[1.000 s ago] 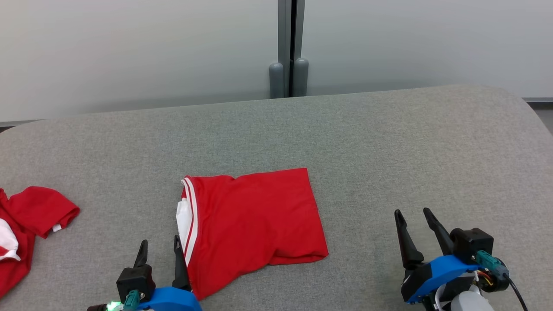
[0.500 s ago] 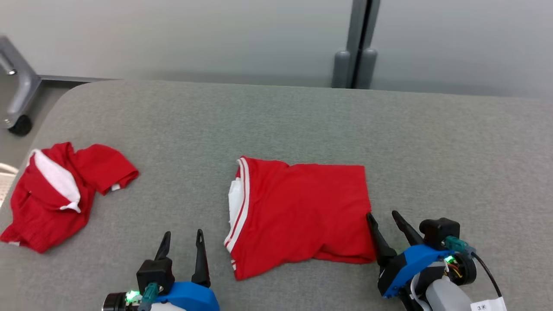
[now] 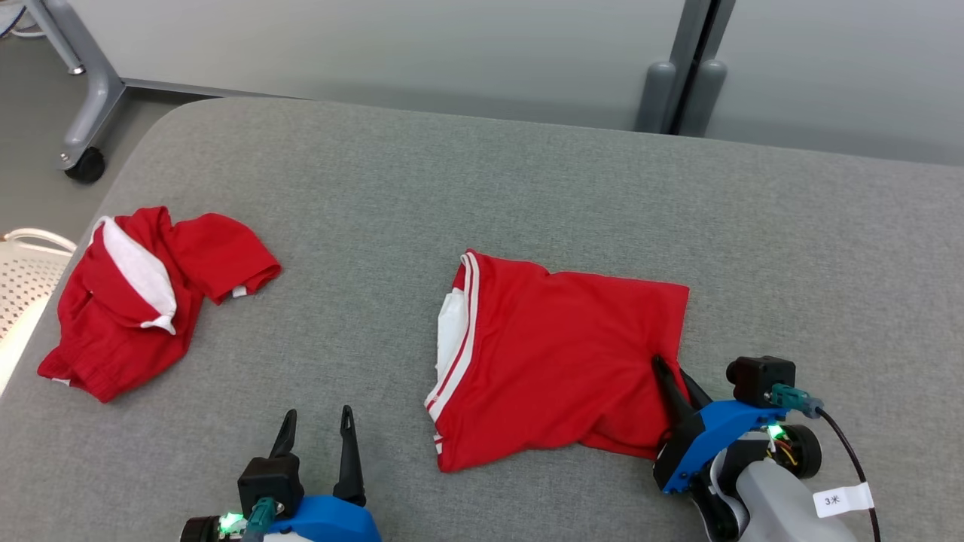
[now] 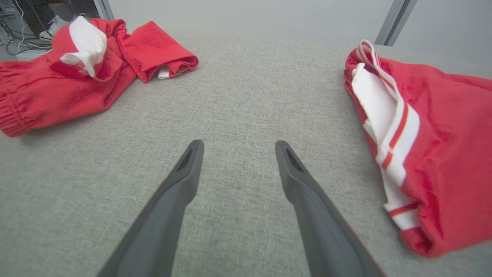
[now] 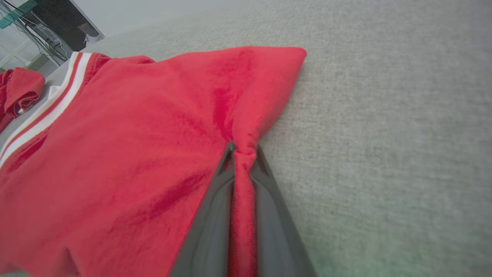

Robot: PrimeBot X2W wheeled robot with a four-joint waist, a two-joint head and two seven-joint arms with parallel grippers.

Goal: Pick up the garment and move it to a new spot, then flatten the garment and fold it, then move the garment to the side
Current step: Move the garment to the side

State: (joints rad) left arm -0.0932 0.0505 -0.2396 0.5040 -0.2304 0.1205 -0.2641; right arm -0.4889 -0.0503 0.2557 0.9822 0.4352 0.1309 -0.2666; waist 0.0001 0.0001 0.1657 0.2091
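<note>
The folded red garment [image 3: 557, 361] with white stripes on its left edge lies on the grey padded table [image 3: 527, 173]. My right gripper [image 3: 674, 376] is shut on a pinch of cloth at the garment's near right edge. In the right wrist view the red fabric [image 5: 134, 134] bunches between the closed fingers of that gripper [image 5: 243, 148]. My left gripper [image 3: 318, 414] stands open above bare table to the left of the garment. The left wrist view shows this gripper [image 4: 239, 145] with nothing between its fingers and the garment's striped edge [image 4: 442, 134] to its right.
A second red and white garment [image 3: 128, 301] lies crumpled near the table's left edge. Off that edge are a white perforated basket [image 3: 22, 278] and a grey wheeled stand leg [image 3: 83, 162]. Two grey posts [image 3: 681, 83] stand behind the table.
The head camera has turned left, bringing the crumpled garment into fuller view. My right gripper has moved in to the folded garment's right edge and shut on it. The left gripper stays open.
</note>
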